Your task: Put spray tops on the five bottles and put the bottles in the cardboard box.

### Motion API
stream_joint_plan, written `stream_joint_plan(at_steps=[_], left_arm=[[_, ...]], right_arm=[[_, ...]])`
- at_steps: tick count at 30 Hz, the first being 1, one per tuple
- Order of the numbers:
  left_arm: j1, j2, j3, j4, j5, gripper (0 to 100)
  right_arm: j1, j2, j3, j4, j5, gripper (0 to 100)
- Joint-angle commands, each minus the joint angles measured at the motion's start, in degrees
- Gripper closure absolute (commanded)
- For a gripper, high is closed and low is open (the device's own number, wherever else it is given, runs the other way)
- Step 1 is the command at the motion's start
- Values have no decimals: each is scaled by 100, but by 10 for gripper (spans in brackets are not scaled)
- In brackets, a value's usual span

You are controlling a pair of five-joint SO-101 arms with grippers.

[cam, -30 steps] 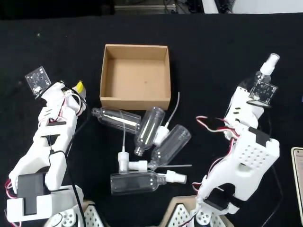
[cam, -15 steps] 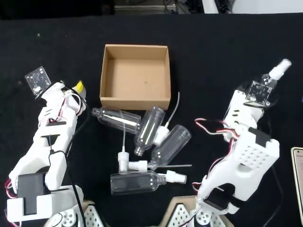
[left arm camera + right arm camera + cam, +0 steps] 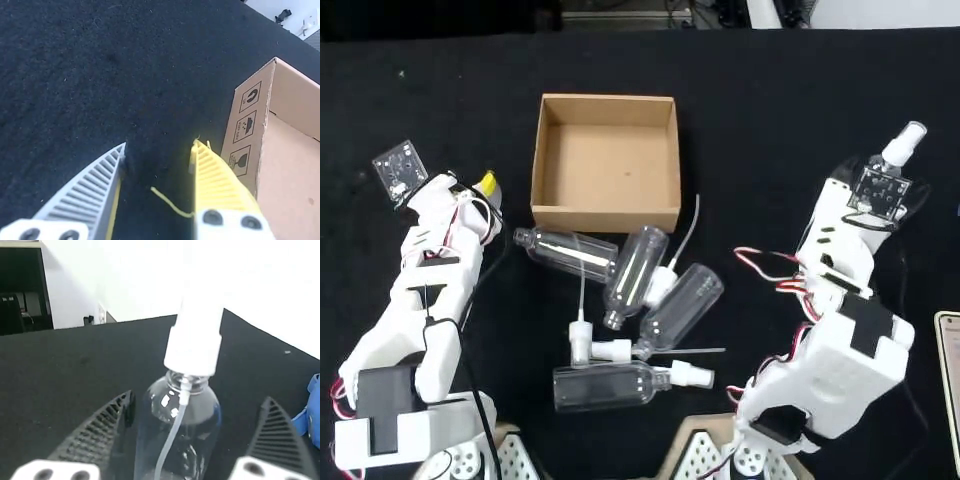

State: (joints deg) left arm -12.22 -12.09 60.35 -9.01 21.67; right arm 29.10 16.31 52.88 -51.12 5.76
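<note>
The bottle point(image 3: 175, 440) sits between the jaws of the right gripper point(image 3: 199, 396), with its white spray top point(image 3: 195, 347) past their tips and a thin tube hanging down inside the clear body; the jaws are spread wide and clamp nothing; one black finger point(image 3: 102, 432) is just beside the bottle's wall, though whether it touches I cannot tell; the other finger is well clear of it. The left gripper point(image 3: 160, 147) also has its jaws parted, with bare black table point(image 3: 75, 60) between them; the cardboard box point(image 3: 250, 130) stands just beyond its yellow finger point(image 3: 215, 180). Four more bottles point(image 3: 635, 262) lie on their sides in a heap between the arms, well apart from both pairs of jaws and near the box's front wall; loose spray tops point(image 3: 582, 335) lie among them.
</note>
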Motion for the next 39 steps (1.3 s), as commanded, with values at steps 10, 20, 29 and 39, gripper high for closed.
stream_joint_plan(at_steps=[10,20,29,39], left_arm=[[75,-44,-215,-114,26,816],[75,-44,-215,-114,26,816],[75,-44,-215,-114,26,816],[75,-44,-215,-114,26,816]], right_arm=[[-158,-382,-409,527,9,712],[-158,-382,-549,527,9,714],[-149,-382,-505,536,9,716],[-123,-382,-295,536,9,880]])
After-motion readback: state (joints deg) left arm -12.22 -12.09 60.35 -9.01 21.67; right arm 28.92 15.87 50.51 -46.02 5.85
